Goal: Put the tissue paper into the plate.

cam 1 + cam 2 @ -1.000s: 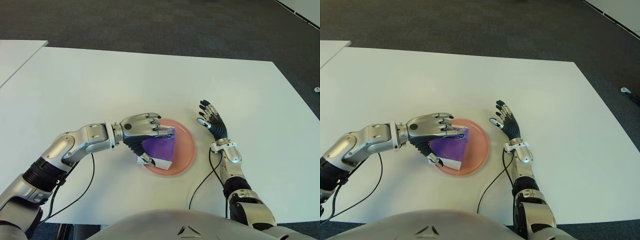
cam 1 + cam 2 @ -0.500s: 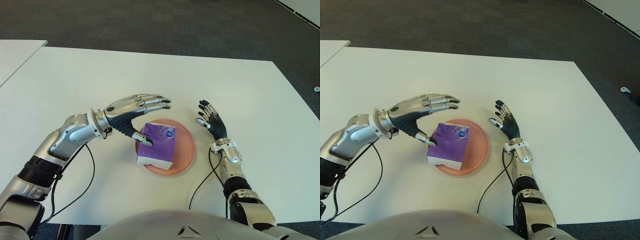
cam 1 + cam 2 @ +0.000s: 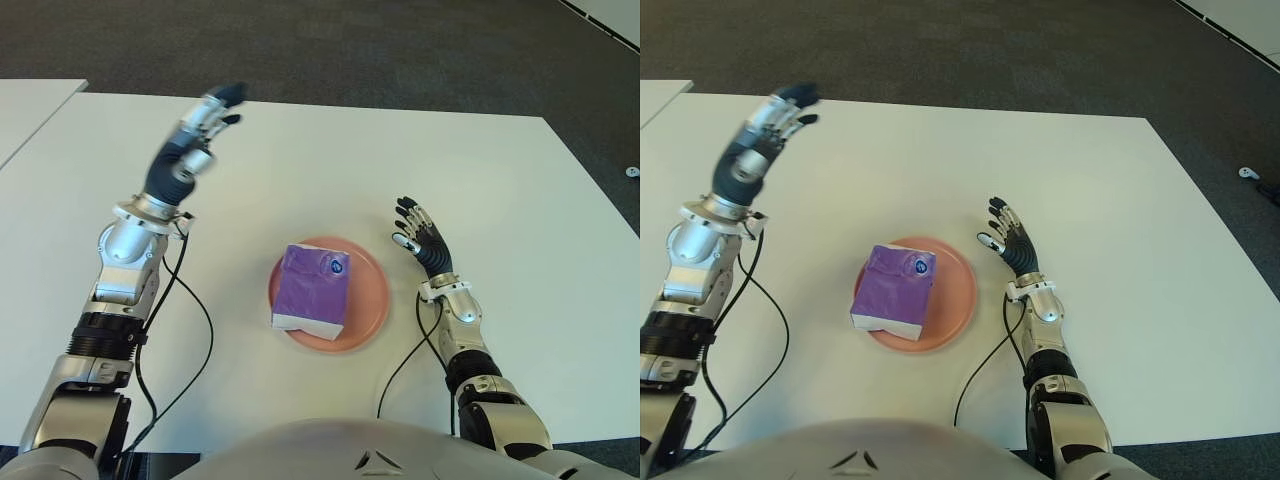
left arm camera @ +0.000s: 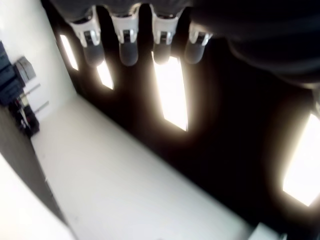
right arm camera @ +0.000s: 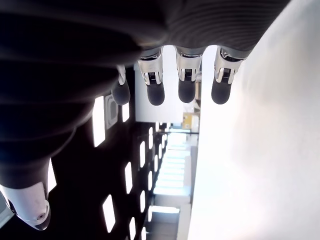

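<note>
Glossy purple tissue pack (image 3: 312,297), smooth matt pink plate (image 3: 371,296), matt white table (image 3: 350,170).

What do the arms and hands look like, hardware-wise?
Silver metal arm shells with ribbed black joint bands. Left hand and right hand: dark palms, silver-white finger segments, black fingertips. A loose black cable runs from each wrist.

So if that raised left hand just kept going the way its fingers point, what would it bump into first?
Probably nothing nearby. The left hand is lifted, fingers open, aimed up and away toward the table's far edge and the dark floor beyond. The tissue pack on the plate lies behind it. Depth is uncertain.
</note>
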### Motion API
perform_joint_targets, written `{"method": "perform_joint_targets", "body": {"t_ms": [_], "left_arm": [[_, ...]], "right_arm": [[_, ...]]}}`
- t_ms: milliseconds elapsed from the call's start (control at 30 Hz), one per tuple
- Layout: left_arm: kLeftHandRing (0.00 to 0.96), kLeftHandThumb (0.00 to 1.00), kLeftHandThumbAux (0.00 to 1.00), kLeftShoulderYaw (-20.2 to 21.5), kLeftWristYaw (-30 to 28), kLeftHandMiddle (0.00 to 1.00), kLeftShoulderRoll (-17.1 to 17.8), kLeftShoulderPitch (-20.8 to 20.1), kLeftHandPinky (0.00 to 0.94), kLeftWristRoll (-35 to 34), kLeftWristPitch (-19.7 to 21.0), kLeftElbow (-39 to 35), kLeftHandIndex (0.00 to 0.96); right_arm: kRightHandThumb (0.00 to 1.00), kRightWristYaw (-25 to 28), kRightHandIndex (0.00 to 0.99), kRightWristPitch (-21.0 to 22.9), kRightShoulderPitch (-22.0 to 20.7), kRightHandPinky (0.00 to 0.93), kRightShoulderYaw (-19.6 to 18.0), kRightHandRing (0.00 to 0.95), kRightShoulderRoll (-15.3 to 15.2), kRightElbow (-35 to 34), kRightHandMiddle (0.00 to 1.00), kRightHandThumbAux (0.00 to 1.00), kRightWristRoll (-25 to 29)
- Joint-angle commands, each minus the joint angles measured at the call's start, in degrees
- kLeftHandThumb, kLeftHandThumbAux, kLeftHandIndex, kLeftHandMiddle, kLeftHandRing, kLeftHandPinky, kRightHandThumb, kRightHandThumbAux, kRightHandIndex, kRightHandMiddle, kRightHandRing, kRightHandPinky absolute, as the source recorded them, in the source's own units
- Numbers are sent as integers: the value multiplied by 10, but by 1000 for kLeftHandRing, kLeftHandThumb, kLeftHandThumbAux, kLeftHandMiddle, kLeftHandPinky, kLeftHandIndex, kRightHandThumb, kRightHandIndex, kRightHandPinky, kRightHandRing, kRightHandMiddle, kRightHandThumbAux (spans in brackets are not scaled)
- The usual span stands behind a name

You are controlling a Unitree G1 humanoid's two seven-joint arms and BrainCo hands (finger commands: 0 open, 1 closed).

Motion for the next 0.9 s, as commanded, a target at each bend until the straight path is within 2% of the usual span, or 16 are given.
{"method": "perform_joint_targets", "body": {"t_ms": [33,267,367,500,633,900], "left_arm": [[0,61,167,64,34,0,-55,43,0,-26,14,67,0],[0,46,202,86,57,0,-88,46,0,13,2,114,0],[0,36,230,88,52,0,-120,42,0,21,-17,188,3],[0,19,267,94,42,0,-135,36,0,32,-42,257,9],[0,4,294,81,80,0,-137,49,0,94,-53,334,2],[0,0,310,66,151,0,-159,58,0,168,-47,360,0]], "right_arm": [[0,-7,0,15,97,0,14,0,31,72,0,602,-18],[0,-2,0,9,96,0,14,0,33,75,0,601,-14],[0,0,0,13,95,0,14,0,34,75,0,601,-12],[0,0,0,14,95,0,14,0,35,77,0,607,-11],[0,-1,0,17,94,0,14,0,34,81,0,622,-13],[0,1,0,20,94,0,12,0,31,77,0,641,-10]]}}
